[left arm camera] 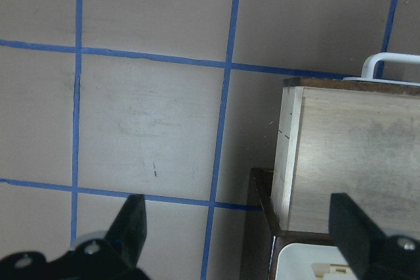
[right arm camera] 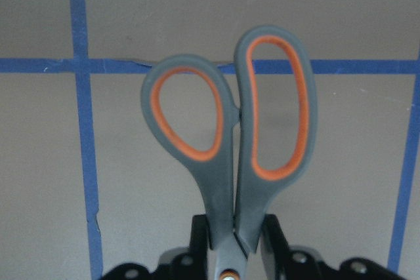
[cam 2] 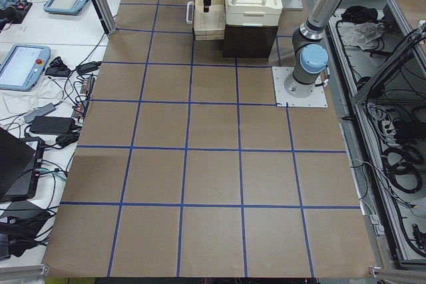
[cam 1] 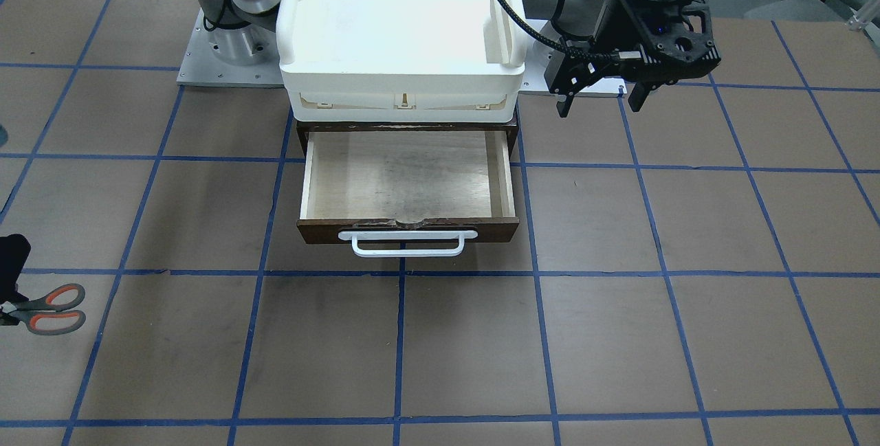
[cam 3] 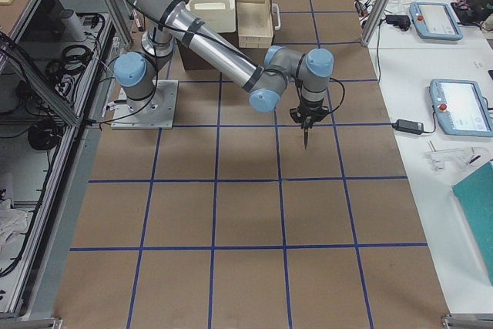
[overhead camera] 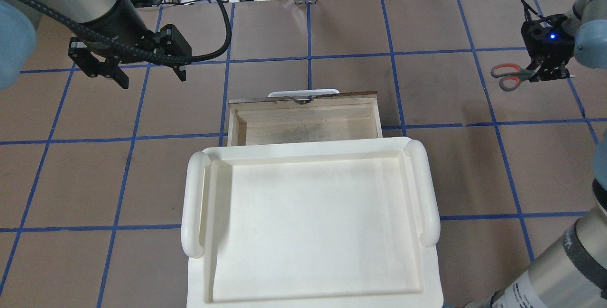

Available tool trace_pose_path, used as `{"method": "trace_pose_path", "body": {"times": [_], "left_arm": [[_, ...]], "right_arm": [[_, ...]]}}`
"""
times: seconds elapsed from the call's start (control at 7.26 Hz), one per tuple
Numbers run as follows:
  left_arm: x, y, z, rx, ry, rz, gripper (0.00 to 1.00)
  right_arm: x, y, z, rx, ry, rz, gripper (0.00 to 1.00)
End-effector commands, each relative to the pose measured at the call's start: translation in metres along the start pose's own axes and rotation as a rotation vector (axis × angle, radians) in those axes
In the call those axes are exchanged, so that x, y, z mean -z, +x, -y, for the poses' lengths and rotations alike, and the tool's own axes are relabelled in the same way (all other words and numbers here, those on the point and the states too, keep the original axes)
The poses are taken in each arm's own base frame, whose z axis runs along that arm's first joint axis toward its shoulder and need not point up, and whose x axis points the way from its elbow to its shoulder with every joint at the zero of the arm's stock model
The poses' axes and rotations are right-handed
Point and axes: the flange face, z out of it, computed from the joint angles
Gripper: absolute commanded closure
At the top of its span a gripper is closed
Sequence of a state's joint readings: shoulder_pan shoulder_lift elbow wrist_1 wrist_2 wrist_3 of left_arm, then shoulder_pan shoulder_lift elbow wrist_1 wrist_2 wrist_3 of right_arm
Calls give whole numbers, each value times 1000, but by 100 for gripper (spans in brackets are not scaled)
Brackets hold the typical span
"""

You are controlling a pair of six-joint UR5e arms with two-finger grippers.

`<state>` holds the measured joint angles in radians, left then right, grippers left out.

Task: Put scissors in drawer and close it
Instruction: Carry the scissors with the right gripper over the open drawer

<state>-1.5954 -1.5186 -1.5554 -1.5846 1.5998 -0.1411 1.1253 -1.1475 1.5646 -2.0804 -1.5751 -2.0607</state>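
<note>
The scissors, grey handles lined orange, are held by my right gripper far to the right of the drawer, low over the table. The right wrist view shows the fingers shut on the scissors just behind the loops. In the front view the scissors sit at the left edge. The drawer is pulled open and empty, with pale plywood inside and a white handle. My left gripper is open and empty, hovering left of the drawer; it also shows in the front view.
A large white plastic tray sits on top of the dark cabinet above the drawer. The brown table has a grid of blue tape lines. The arm bases stand behind the cabinet.
</note>
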Motion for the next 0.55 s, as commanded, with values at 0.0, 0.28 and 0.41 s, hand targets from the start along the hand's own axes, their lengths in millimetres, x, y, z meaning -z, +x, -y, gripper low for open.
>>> {"method": "trace_pose_path", "body": {"times": [0.0,0.28,0.41], "left_arm": [[0,0,0,0,0,-1,0],[0,0,0,0,0,0,0],[0,0,0,0,0,0,0]], "right_arm": [[69,-9,61,30,16,-27,100],[119,-23,130,1,27,-33,100],[131,-26,168,2,34,-29,100]]}}
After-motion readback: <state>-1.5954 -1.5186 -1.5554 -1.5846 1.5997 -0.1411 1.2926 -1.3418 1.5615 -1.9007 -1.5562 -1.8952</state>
